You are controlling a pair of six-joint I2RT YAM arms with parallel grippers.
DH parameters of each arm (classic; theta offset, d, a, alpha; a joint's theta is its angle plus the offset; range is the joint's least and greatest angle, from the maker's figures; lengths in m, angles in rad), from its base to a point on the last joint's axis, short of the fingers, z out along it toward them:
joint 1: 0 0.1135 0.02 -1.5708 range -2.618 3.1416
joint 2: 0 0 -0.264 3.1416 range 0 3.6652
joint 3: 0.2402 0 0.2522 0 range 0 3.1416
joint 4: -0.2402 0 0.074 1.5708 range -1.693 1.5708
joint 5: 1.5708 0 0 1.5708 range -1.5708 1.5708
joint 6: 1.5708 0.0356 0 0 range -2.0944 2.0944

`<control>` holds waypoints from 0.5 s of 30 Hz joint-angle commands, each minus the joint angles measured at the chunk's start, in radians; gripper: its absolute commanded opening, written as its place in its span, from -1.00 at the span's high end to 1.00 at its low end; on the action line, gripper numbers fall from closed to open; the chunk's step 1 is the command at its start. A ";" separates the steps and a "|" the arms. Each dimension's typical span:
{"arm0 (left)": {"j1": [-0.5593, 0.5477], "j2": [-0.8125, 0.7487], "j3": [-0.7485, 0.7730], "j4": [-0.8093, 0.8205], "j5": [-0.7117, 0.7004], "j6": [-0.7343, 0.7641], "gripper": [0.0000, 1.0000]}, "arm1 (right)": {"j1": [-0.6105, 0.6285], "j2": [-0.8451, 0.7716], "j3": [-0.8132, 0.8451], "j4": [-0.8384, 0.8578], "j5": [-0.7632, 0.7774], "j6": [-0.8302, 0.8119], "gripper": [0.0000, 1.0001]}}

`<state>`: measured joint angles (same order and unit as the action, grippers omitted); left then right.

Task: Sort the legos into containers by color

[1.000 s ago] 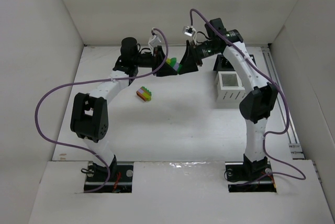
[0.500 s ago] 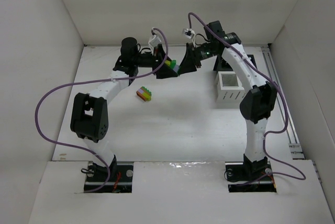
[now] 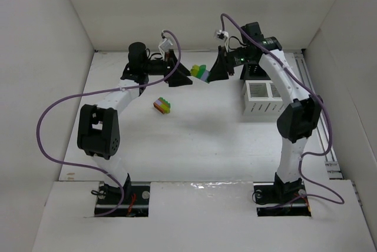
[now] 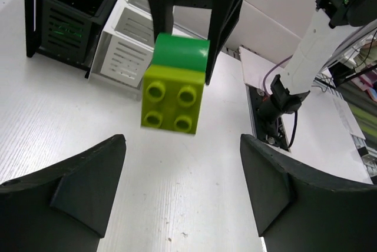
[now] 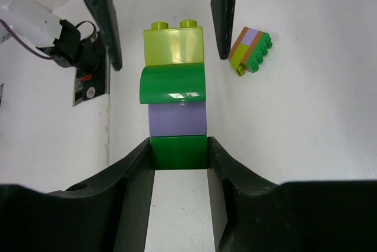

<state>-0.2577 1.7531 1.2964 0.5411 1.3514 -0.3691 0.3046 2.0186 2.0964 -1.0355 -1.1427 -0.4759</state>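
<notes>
From above, the right pincer (image 3: 213, 74) holds the lego stack (image 3: 202, 73) aloft over the desk (image 3: 194, 140), between the arms

Left wrist: the left pincer (image 4: 181, 146) gapes wide, touching nothing

Right wrist: the bottom green brick (image 5: 178, 152) is clamped; light, stiff, slick plastic, probably best pinched on the flat sides of the lime brick (image 5: 174, 46)

Lego stack (image 5: 175, 105) glossy smooth plastic; table (image 3: 194, 146) matt, sl. grainy; jaws matt blk plastic.

You're in robotics lab test cell — white panel walls (image 3: 41, 40) box in white table (image 3: 200, 146) on three sides. Left arm (image 3: 100, 134) and right arm (image 3: 291, 128) bolted at near edge, purple cables (image 3: 39, 129) looping loose. Left wrist view — cluttered gear (image 4: 356, 66) beyond table edge.
</notes>
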 commanded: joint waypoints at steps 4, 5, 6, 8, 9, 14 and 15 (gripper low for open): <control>0.021 -0.037 0.013 0.048 0.054 -0.017 -0.40 | 0.001 -0.075 -0.033 0.037 0.035 -0.065 1.00; 0.021 -0.027 0.014 0.048 0.054 -0.017 -0.40 | 0.001 -0.086 -0.033 0.037 0.035 -0.066 1.00; 0.021 -0.027 0.014 0.048 0.063 -0.017 -0.40 | 0.001 -0.086 -0.044 0.037 0.052 -0.078 1.00; 0.021 -0.027 0.023 0.048 0.063 -0.017 -0.40 | 0.010 -0.086 -0.053 0.037 0.063 -0.087 1.00; 0.021 -0.027 0.023 0.048 0.063 -0.017 -0.40 | 0.010 -0.086 -0.053 0.037 0.073 -0.087 1.00; 0.031 -0.044 0.011 0.048 0.100 0.016 0.02 | 0.030 -0.095 -0.053 0.037 0.096 -0.087 1.00; 0.031 -0.073 -0.003 0.048 0.089 0.038 0.12 | 0.030 -0.095 -0.062 0.037 0.097 -0.087 1.00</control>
<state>-0.2337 1.7527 1.2957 0.5415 1.3987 -0.3779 0.3172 1.9732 2.0377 -1.0302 -1.0515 -0.5385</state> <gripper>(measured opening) 0.464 0.428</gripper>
